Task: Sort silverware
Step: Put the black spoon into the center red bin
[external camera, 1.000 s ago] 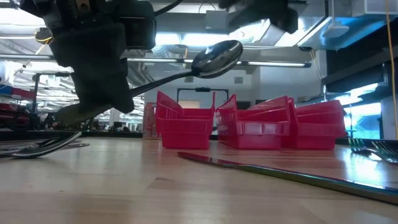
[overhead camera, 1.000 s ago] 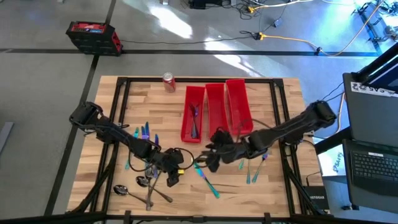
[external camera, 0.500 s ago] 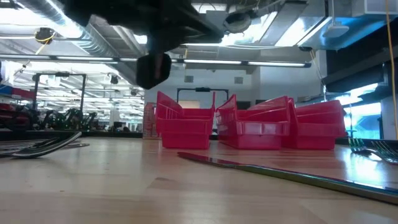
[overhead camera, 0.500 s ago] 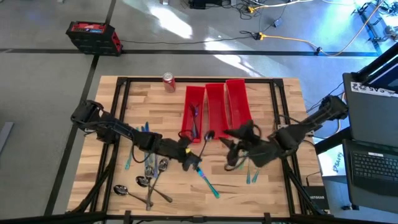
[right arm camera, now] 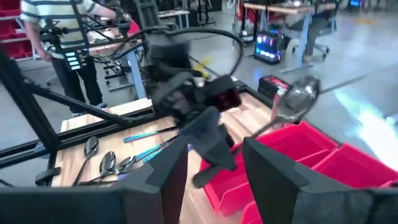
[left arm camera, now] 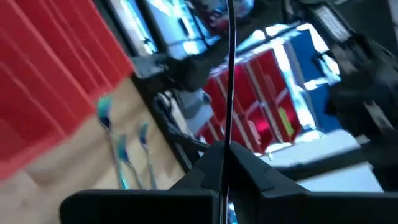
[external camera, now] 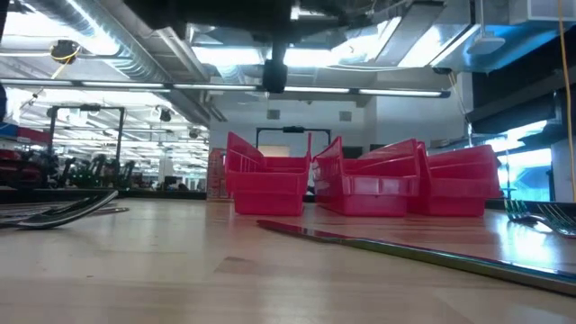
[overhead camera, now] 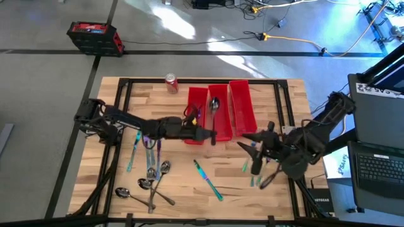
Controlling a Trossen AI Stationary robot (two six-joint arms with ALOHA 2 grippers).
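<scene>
Overhead, the left gripper (overhead camera: 210, 133) is clamped on the slim handle of a dark silvery-bronze metal spoon (overhead camera: 214, 106), whose bowl is poised above the middle of three long red plastic bins (overhead camera: 222, 126) set side by side at the far centre of the pale wooden table (overhead camera: 183, 183). From the left wrist, the spoon handle (left arm camera: 230, 68) runs as a thin dark line out of the pinched fingers (left arm camera: 205, 171). The right gripper (overhead camera: 254, 150) hangs over the table beside the rightmost bin, fingers (right arm camera: 273, 180) parted and holding nothing; its wrist camera shows the spoon bowl (right arm camera: 297, 98) raised over the red bins (right arm camera: 292, 155).

Remaining silverware lies on the table: iridescent teal-blue forks and knives (overhead camera: 142, 142) left of the bins, a cluster of dark spoons (overhead camera: 151, 183) near the front left, one teal knife (overhead camera: 207, 179) at front centre, and several teal pieces (overhead camera: 252, 176) under the right arm. A few pieces (overhead camera: 197, 120) lie in the leftmost bin. A red soda can (overhead camera: 171, 82) stands at the far edge.
</scene>
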